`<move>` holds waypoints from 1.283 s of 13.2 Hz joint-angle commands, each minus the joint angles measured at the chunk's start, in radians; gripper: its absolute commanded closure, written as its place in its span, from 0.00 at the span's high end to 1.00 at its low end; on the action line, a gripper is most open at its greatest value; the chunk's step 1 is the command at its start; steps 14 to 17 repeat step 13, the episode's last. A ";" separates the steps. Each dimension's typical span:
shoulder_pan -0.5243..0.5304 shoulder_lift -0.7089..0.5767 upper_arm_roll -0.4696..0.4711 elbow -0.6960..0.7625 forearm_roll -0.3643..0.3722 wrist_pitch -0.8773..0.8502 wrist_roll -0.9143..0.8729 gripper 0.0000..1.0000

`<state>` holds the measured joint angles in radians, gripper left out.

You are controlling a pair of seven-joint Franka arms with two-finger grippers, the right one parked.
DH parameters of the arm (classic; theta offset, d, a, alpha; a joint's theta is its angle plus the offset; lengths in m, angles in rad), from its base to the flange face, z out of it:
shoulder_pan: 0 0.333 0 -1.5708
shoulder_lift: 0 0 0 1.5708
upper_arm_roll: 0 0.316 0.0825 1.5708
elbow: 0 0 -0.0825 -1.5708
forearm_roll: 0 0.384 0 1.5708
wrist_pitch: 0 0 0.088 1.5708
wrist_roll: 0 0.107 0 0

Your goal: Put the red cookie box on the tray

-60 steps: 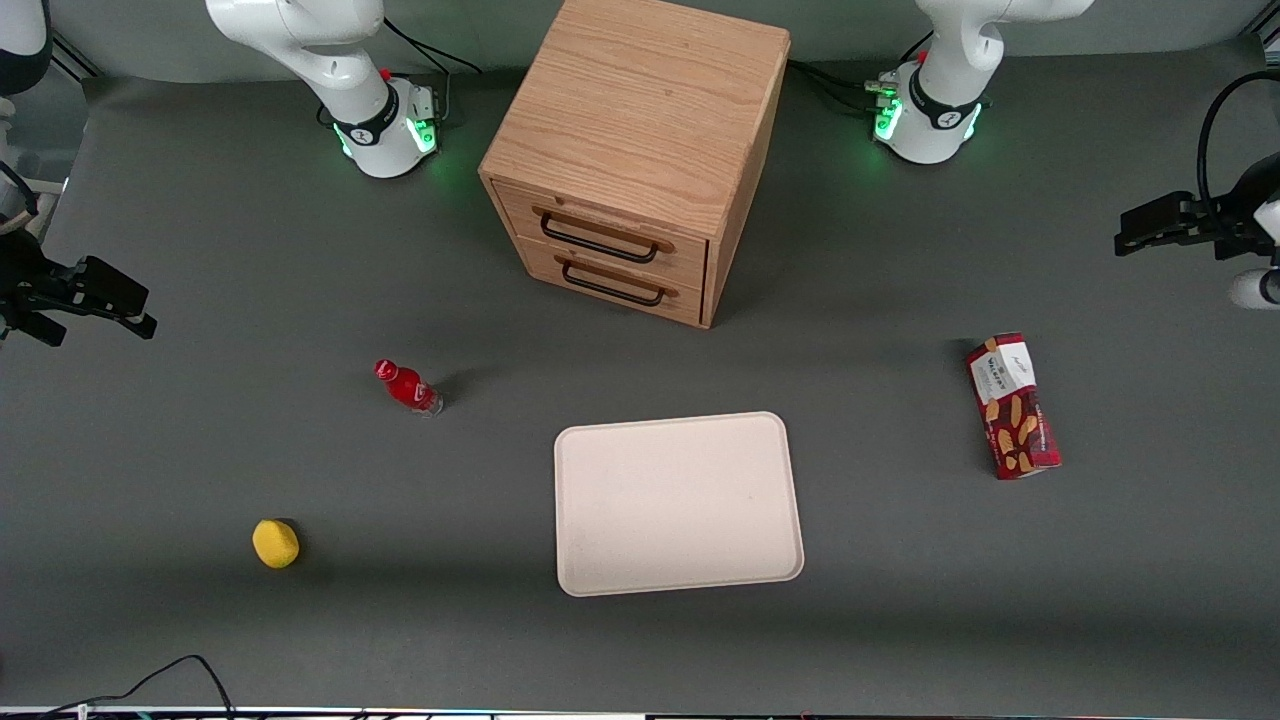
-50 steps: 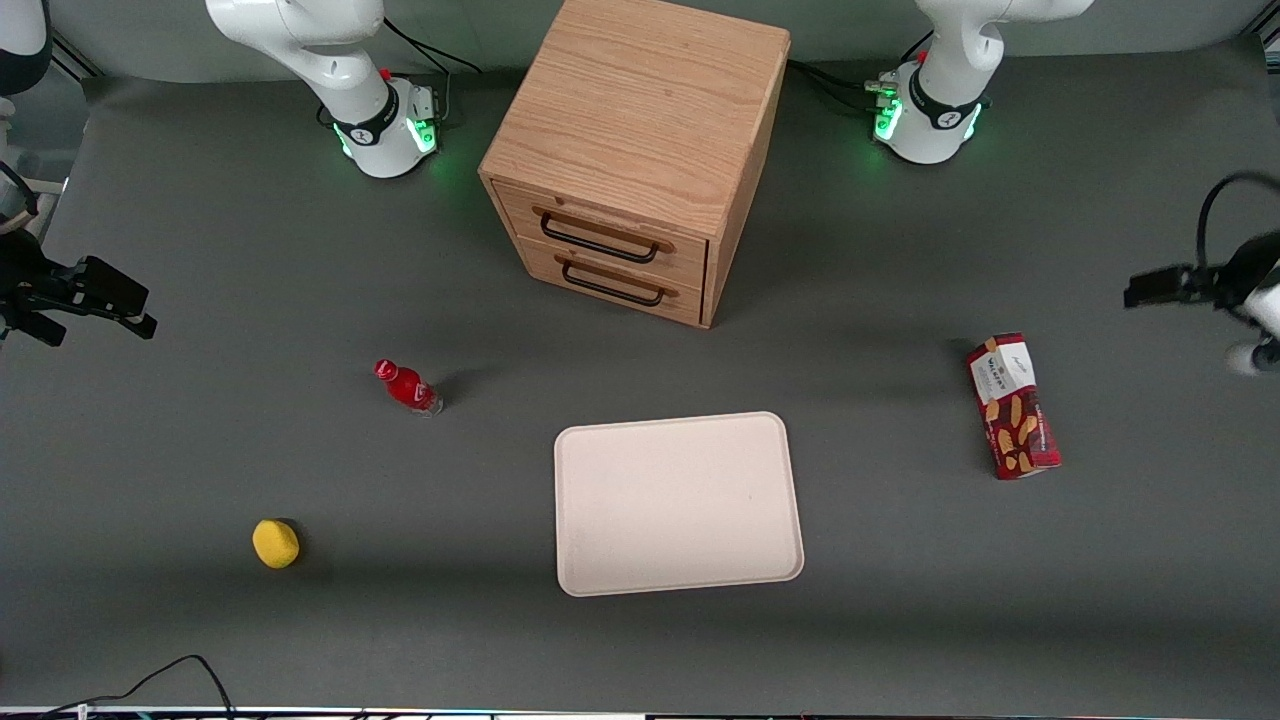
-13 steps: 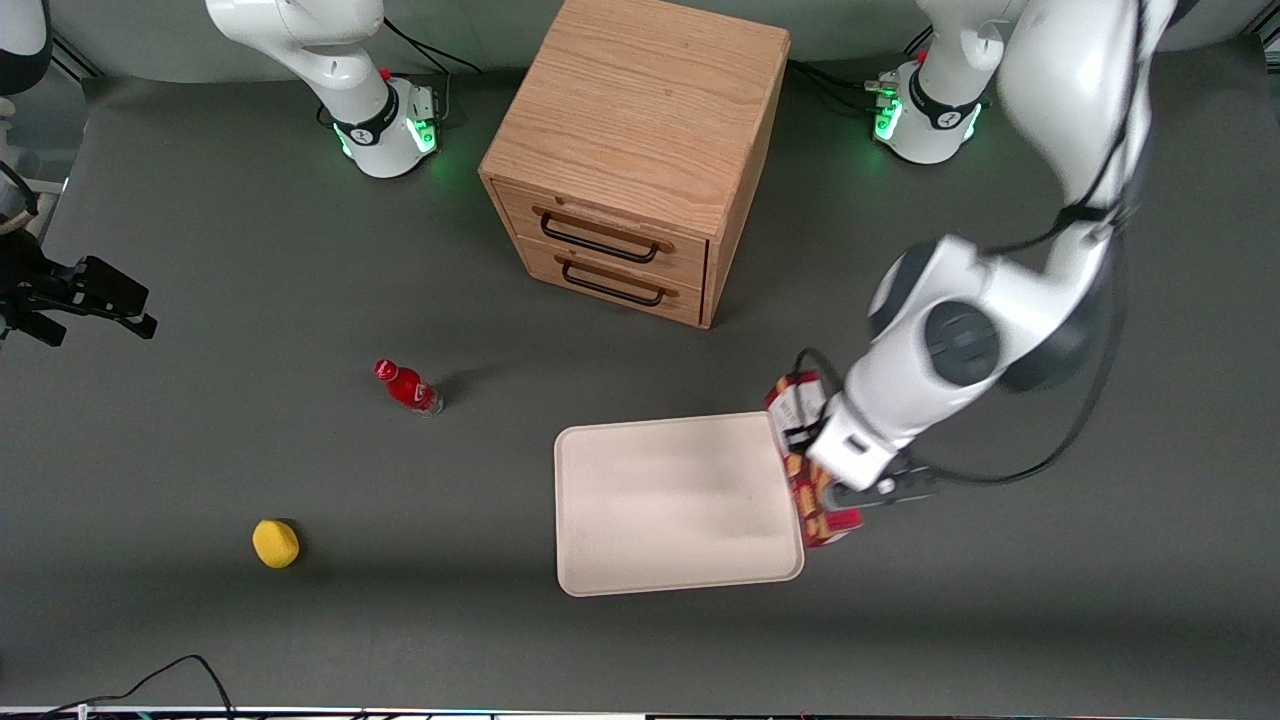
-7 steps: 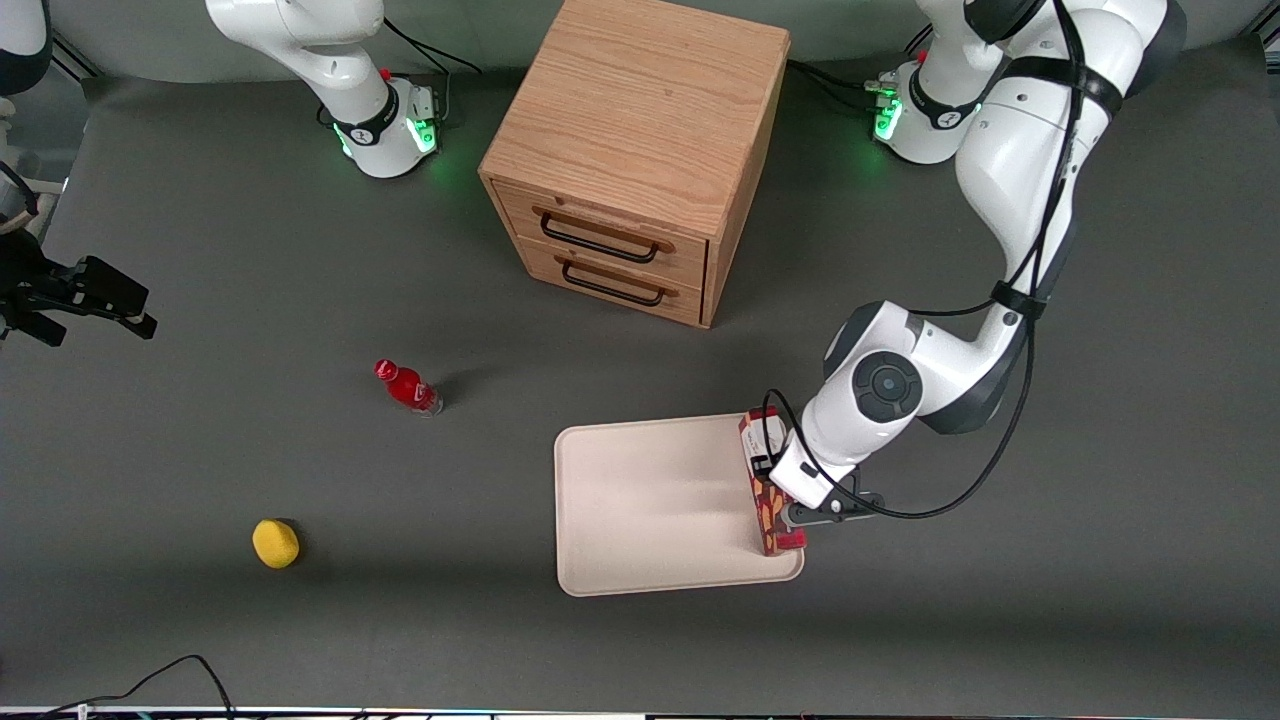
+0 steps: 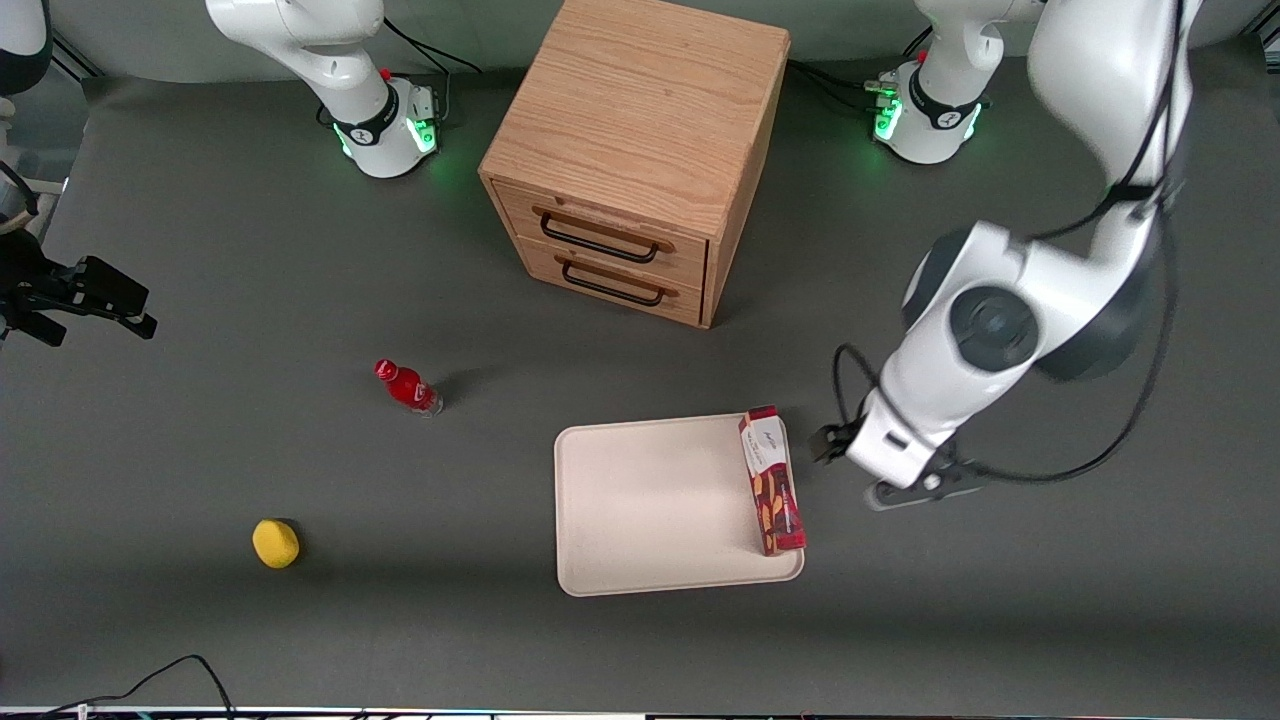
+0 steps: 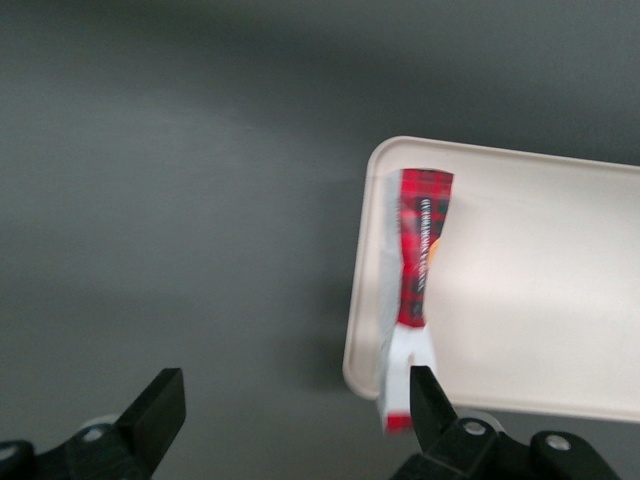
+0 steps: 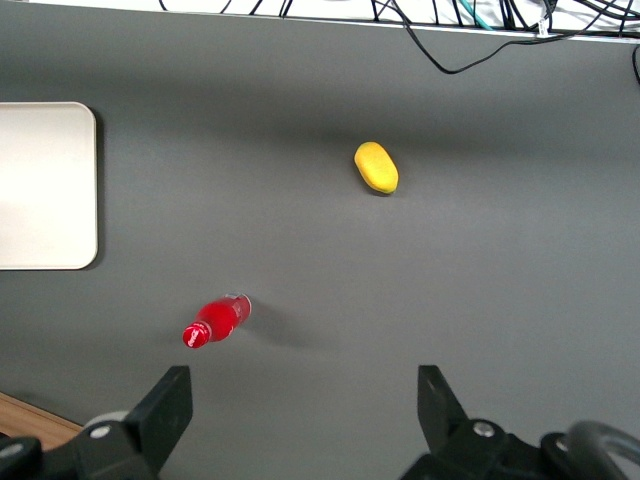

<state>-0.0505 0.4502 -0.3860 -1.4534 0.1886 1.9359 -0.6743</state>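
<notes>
On the large flat cream-white rectangular tray [image 5: 650, 505], along its edge toward the working arm, the long red tartan cookie box [image 5: 772, 481] is standing on edge. Just beside it, above the dark grey desk [image 5: 1000, 600], the claw [image 5: 900, 480] is hovering. From the wrist camera, the claw [image 6: 290, 425] is gaping wide, gripping nothing, apart from the box [image 6: 417, 270] and tray [image 6: 540, 290].

— How many boxes were there?
— One cookie box [image 5: 772, 482], on the one tray [image 5: 650, 510].
— Bottles?
— One red bottle [image 5: 407, 386]. One yellow fruit [image 5: 275, 543] too, both on the counter [image 5: 300, 640].
— Furniture?
— One wooden cabinet [image 5: 640, 130] with two drawers, one handle each.
— And the working arm?
— One gripper [image 6: 290, 425], above the counter just beside the tray, with two fingers [image 6: 160, 405] spread apart, nothing between them.
— So one of nearly everything?
— Yes; only the drawers, handles and fingers came in pairs.
</notes>
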 commanded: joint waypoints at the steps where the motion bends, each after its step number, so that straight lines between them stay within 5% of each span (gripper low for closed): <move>1: 0.006 -0.177 0.089 -0.039 -0.099 -0.183 0.132 1.00; 4: -0.008 -0.341 0.315 -0.051 -0.242 -0.393 0.451 1.00; 9: -0.009 -0.609 0.430 -0.382 -0.236 -0.362 0.631 1.00; 13: -0.008 -0.523 0.459 -0.224 -0.232 -0.464 0.639 1.00; 17: -0.008 -0.523 0.459 -0.224 -0.232 -0.464 0.639 1.00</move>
